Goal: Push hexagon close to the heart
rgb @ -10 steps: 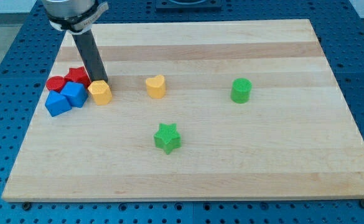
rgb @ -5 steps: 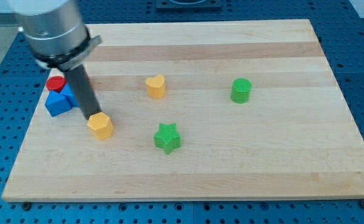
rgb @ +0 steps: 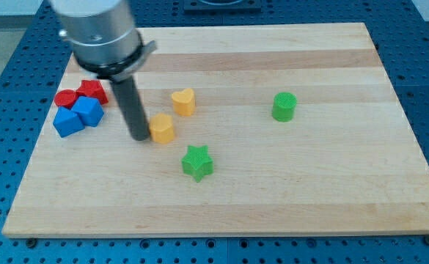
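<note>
The yellow hexagon block (rgb: 162,127) lies on the wooden board, just below and left of the yellow heart block (rgb: 184,102), with a small gap between them. My tip (rgb: 140,137) stands at the hexagon's left side, touching or almost touching it. The rod rises from there to the arm's grey body at the view's top left.
A green star block (rgb: 198,162) lies below and right of the hexagon. A green cylinder block (rgb: 284,106) is at the right. Two red blocks (rgb: 81,93) and two blue blocks (rgb: 78,116) cluster at the board's left edge.
My tip swept down, then right and up, pushing the hexagon away from the red and blue cluster to a spot near the heart. The other blocks stayed put.
</note>
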Robot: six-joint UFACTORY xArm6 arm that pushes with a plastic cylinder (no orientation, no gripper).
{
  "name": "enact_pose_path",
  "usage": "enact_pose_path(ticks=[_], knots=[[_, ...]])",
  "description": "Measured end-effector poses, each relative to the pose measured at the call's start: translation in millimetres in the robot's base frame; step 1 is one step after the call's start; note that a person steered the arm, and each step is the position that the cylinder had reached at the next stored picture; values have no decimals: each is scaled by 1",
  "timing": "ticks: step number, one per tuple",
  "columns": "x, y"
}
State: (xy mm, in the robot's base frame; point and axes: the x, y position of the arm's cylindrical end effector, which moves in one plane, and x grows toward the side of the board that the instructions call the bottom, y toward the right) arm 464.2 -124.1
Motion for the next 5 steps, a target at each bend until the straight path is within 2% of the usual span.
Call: enact_pose_path(ticks=[2, 3, 5], knots=[[27, -20], [27, 17], [20, 44]])
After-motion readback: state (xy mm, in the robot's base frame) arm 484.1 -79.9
